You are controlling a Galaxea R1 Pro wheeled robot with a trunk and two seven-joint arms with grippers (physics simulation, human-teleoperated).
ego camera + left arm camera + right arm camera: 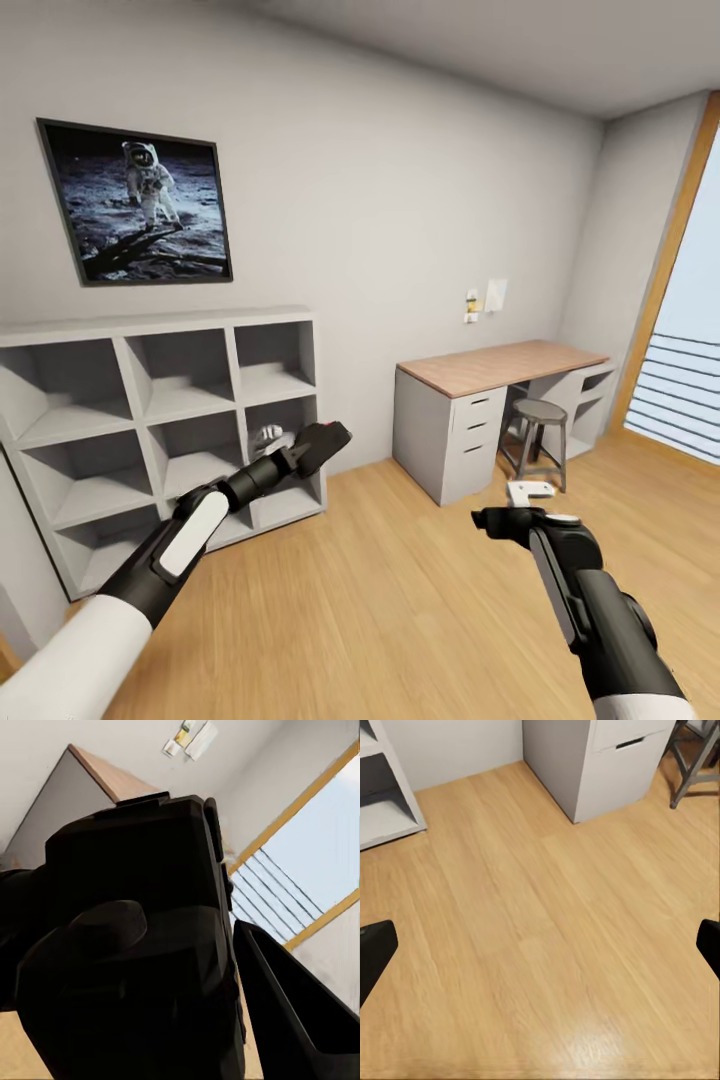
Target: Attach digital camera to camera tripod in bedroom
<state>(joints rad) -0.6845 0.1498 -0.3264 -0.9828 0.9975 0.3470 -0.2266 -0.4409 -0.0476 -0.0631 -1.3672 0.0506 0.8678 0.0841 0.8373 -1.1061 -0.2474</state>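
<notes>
The left gripper (322, 440) is clamped on the camera (142, 945), held out before the shelves (150, 400); the right gripper (540, 945) gapes wide, empty. No tripod here — carry the camera level and turn slowly.

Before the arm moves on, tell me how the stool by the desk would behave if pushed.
The stool would probably tip rather than slide: it stands tall on thin splayed legs under a small round seat. It looks stiff and fairly light. On the smooth wood floor a low push might skid it along instead.
</notes>
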